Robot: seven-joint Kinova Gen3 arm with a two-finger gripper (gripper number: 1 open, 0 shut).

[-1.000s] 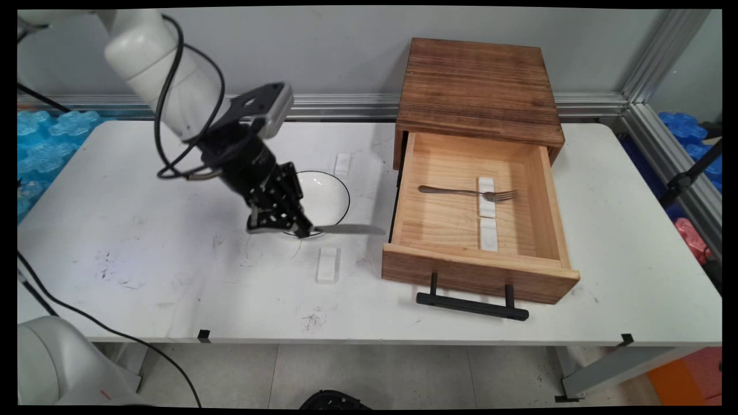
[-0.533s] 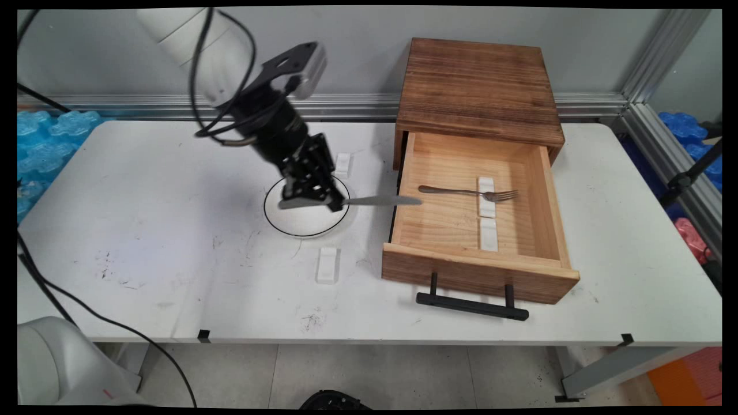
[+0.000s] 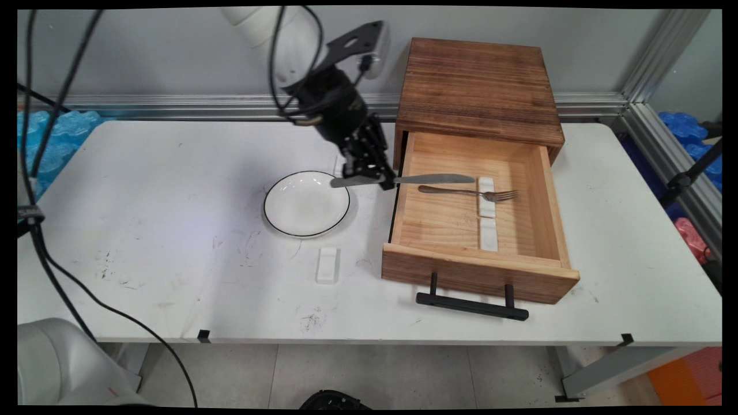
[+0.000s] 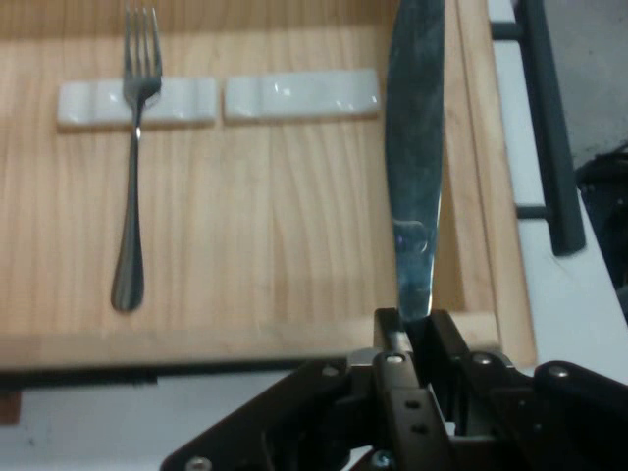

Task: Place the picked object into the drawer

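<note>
My black gripper [image 3: 383,182] [image 4: 417,329] is shut on a metal table knife [image 3: 429,179] [image 4: 414,147], held level in the air. Its blade reaches out over the left side of the open wooden drawer [image 3: 403,262] [image 4: 294,245]. Inside the drawer lies a fork [image 3: 461,191] [image 4: 134,157], its tines resting on a white cutlery rest [image 3: 486,185] [image 4: 88,104]. A second white rest [image 3: 489,234] [image 4: 300,95] beside it is bare. The gripper hangs just above the drawer's left wall, to the right of a white plate [image 3: 307,203] with a dark rim.
The drawer sticks out of a dark wooden box [image 3: 478,86] and has a black handle [image 3: 471,305] [image 4: 546,118] at its front. One white rest [image 3: 327,265] lies on the table in front of the plate. Black cables [image 3: 40,173] hang at the left.
The gripper has risen from the plate's front edge and travelled right and towards the wall with the knife. The blade now reaches over the drawer. The plate is uncovered.
</note>
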